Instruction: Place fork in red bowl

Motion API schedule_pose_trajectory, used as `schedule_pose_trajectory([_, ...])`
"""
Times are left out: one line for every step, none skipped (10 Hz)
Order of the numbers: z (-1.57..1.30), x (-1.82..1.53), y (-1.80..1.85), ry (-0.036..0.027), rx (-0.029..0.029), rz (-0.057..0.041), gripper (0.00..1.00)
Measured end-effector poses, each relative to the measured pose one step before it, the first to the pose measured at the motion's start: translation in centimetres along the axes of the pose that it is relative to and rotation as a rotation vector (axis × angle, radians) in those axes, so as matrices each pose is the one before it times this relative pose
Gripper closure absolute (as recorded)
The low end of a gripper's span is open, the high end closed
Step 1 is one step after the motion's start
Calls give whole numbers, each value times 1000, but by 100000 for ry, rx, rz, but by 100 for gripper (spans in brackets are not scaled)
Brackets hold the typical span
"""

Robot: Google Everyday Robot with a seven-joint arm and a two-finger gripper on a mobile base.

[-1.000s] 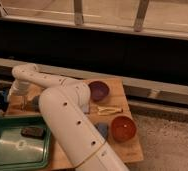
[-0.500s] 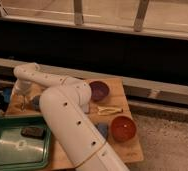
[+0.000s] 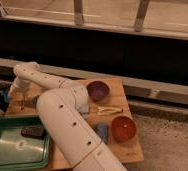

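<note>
The red bowl sits on the wooden table at the front right, and nothing shows inside it. My white arm reaches from the bottom centre up to the table's far left. There the gripper hangs pointing down over the left end of the table, open, far from the bowl. Just under its tips a thin sliver, which seems to be the fork, lies on the wood. It is partly hidden by the gripper.
A purple bowl stands at the back of the table. A pale yellow utensil lies between the two bowls. A bluish item is left of the red bowl. A green tray holds a dark object.
</note>
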State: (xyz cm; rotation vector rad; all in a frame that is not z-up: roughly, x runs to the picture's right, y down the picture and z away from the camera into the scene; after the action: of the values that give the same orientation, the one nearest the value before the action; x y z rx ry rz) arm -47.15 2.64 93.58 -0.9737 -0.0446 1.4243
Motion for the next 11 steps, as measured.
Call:
schedule_pose_trajectory([234, -75, -136, 29, -852, 299, 35])
schedule_pose_trajectory([118, 7, -299, 81, -576, 690, 35])
schedule_pose_trajectory([108, 76, -159, 217, -345, 515, 35])
schedule_pose_trajectory([215, 199, -266, 429, -551, 744, 35])
schedule_pose_trajectory([100, 91, -166, 198, -364, 379, 35])
schedule_pose_trajectory([33, 5, 21, -74, -118, 175, 35])
schedule_pose_trajectory([-73, 96, -4, 258, 103, 49, 35])
schedule_pose_trajectory([-15, 110, -70, 311, 165, 87, 35])
schedule_pose_trajectory([-39, 21, 41, 57, 37, -43, 35])
schedule_pose_trajectory([-11, 7, 19, 27, 11, -19, 39])
schedule_pose_trajectory([33, 7, -28, 93, -54, 44, 48])
